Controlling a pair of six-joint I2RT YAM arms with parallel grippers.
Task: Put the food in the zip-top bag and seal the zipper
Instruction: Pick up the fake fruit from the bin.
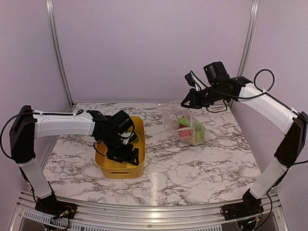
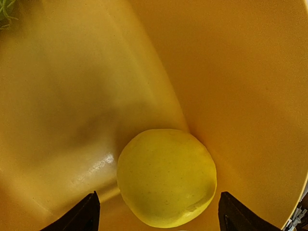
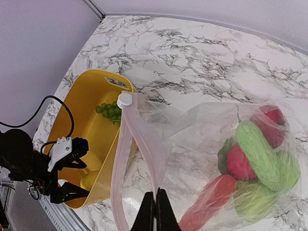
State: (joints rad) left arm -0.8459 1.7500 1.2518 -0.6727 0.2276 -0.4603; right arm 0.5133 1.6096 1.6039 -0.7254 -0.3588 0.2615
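Left gripper (image 2: 159, 195) hangs low inside the bin (image 2: 240, 72), its two dark fingers (image 2: 84, 216) apart at 7 and 5 o'clock in the wrist view. The lemon (image 2: 166, 177) lies between them, with a sliver of yellow wall showing on either side. It is round, pale yellow and faintly pitted, and it rests on the bin floor where the glossy walls curve together.

Right gripper (image 3: 155, 195) has its fingers pressed together on the zipper (image 3: 119, 159), a pinkish see-through strip. The strip loops up from the fingers to a round white slider (image 3: 124, 99) at 11 o'clock. The slider hangs just over the bin's rim.

Behind the slider, a bunch of grapes (image 3: 109, 110) lies at the bin's far end.

The bag (image 3: 192, 125) is thin, clear and crumpled. Its mouth is held up, and its belly sags at 3 o'clock of the right wrist view. Inside it the food is heaped together:
- an orange-red carrot (image 3: 209, 202) nearest the fingers
- a green round (image 3: 250, 202) beside the carrot
- a pink-red ball (image 3: 239, 162) against dark leaves (image 3: 224, 156)
- a long green piece (image 3: 260, 154) slanting across the ball
- a dark red tomato (image 3: 274, 115) farthest back

From above, the bin stands at 8 o'clock on the marble table (image 1: 192, 168). The bag's belly rests at 4 o'clock, well apart from the bin.
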